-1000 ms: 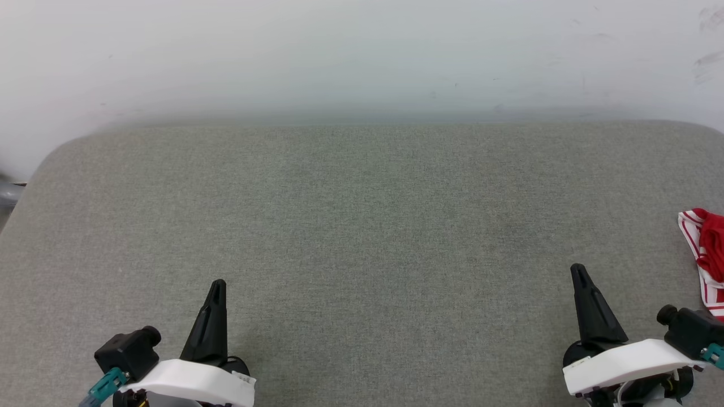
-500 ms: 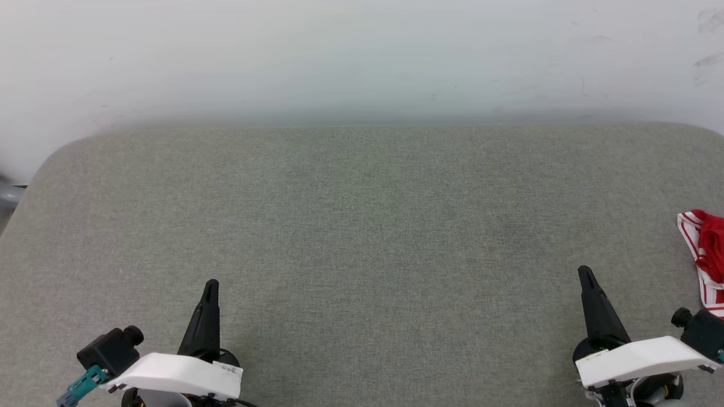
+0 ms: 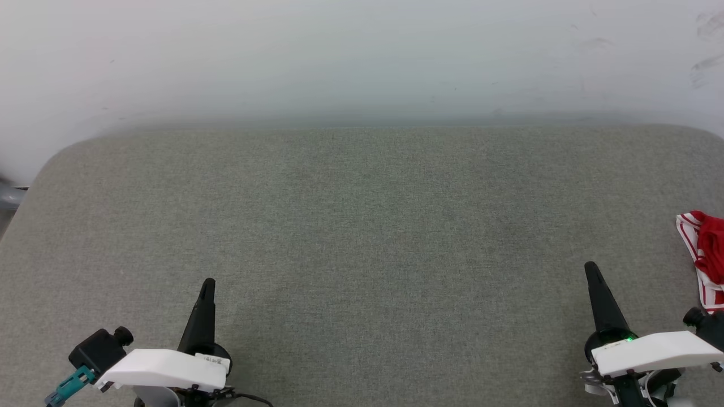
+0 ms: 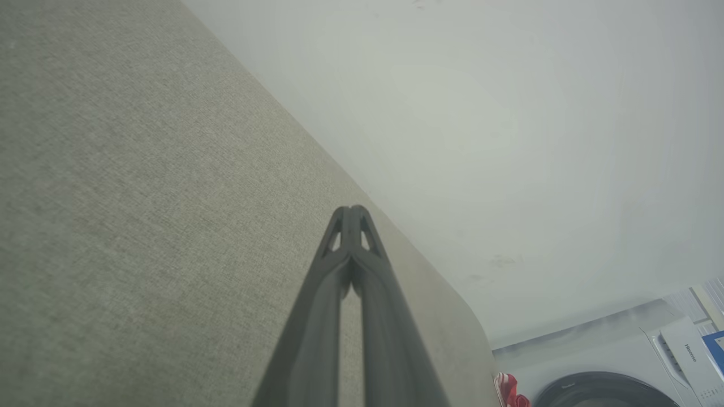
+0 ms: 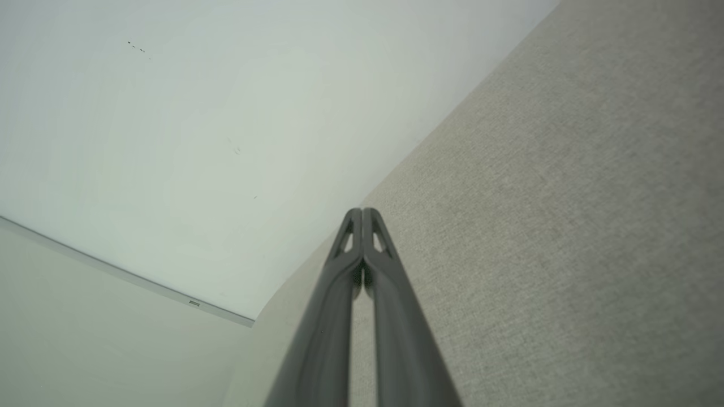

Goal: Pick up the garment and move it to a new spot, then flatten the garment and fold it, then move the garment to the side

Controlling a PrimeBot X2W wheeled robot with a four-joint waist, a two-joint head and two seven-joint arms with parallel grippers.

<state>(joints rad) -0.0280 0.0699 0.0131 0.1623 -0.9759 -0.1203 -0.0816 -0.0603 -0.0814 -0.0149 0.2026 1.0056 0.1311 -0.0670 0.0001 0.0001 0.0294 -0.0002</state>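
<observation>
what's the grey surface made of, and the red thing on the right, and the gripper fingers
Grey surface: apparently woven upholstery fabric over padding, matte; fine weave grain, rounded corners.
Garment: thin soft cloth, red with striped trim; it lies crumpled in folds.
Left gripper and right gripper: fingers look like dark matte moulded plastic, with cut-out tips; possibly rubbery.

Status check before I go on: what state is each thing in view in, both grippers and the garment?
left gripper: shut, empty.
right gripper: shut, empty.
garment: bunched up, lying at the right edge of the grey padded surface, partly cut off by the head view's edge, not held.
</observation>
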